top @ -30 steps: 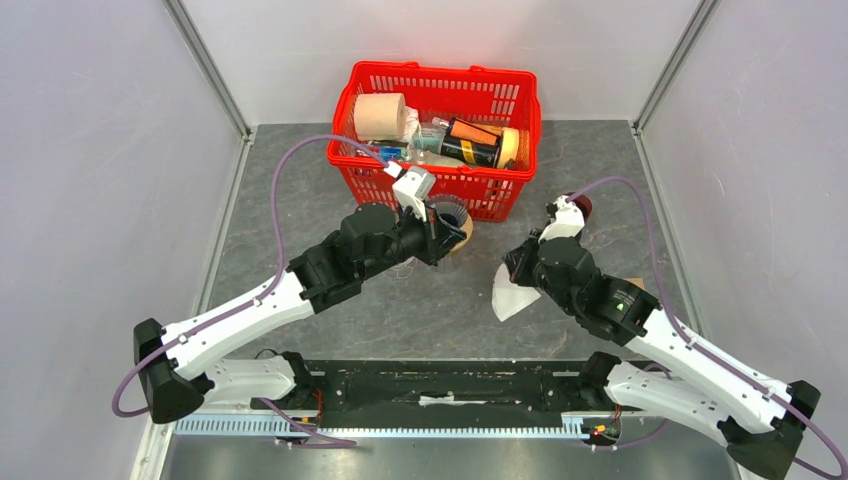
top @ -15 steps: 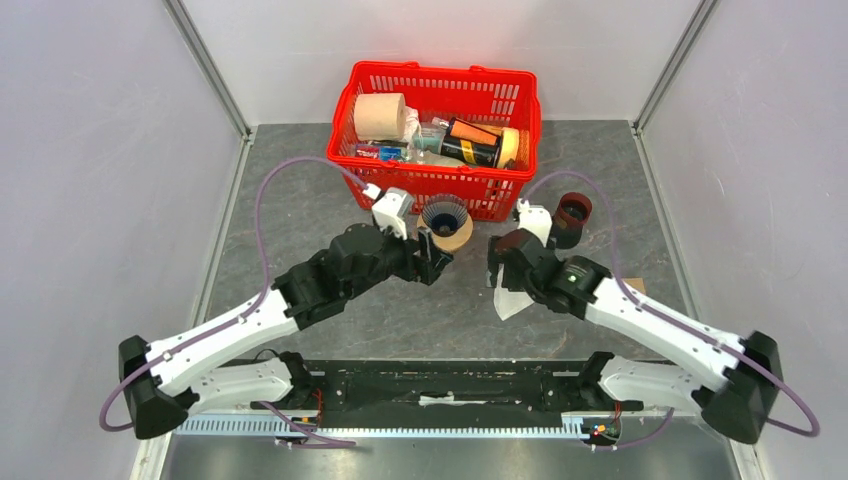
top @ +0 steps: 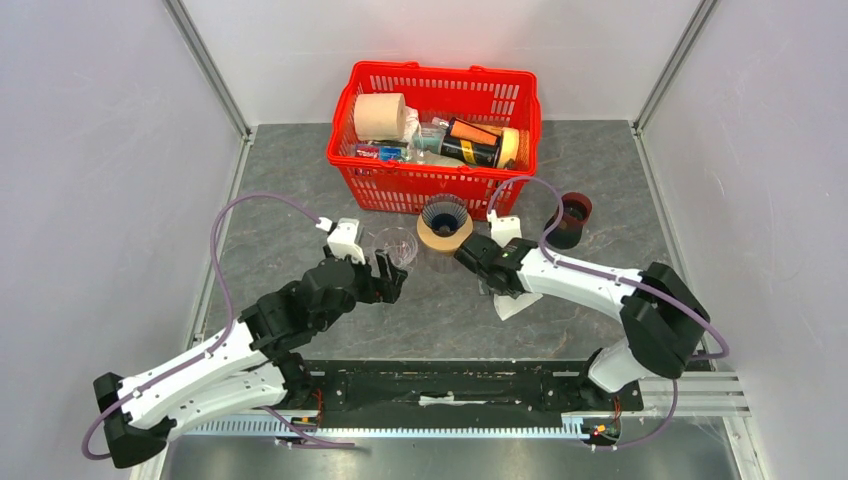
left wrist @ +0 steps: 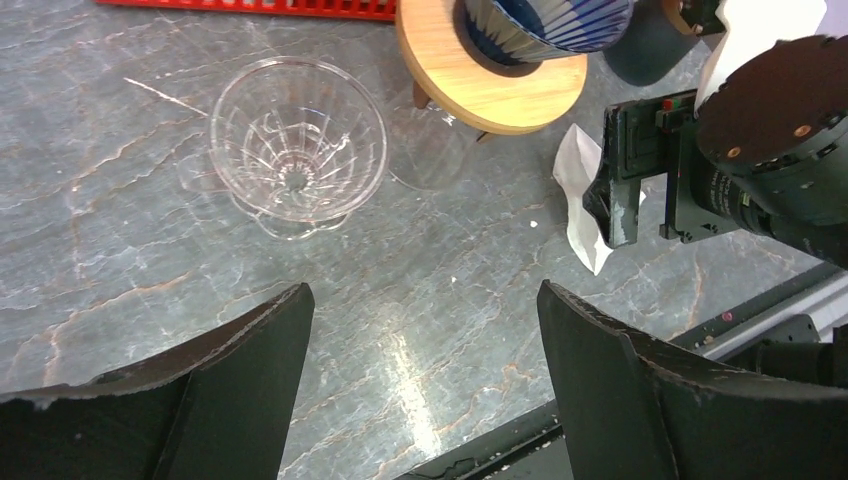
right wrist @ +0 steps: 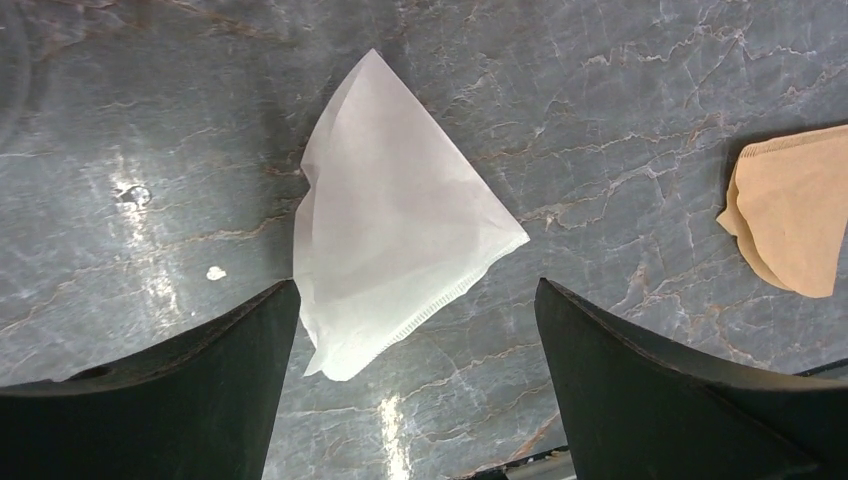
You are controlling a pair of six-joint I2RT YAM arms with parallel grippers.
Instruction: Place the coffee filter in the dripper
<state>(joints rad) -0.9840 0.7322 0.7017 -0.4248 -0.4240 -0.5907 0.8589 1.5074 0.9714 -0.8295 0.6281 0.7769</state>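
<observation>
A white, cone-folded paper coffee filter (right wrist: 395, 215) is seen lying flat on the grey marbled tabletop (right wrist: 620, 90), well apart from the clear ribbed glass dripper (left wrist: 298, 150), which stands upright. The right gripper (right wrist: 415, 300) is spread wide over the filter and grips nothing; whether its fingers touch the paper cannot be told. The left gripper (left wrist: 422, 305) is likewise spread apart and unladen, near the glass dripper. A blue ribbed dripper on a round wooden stand (left wrist: 540, 22) is set beside it.

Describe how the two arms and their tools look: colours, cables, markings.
The left arm and right arm have white shells with black joints. A purple cable runs along each one. A small white box sits at each wrist. The left tool and right tool have plain black fingers.
</observation>
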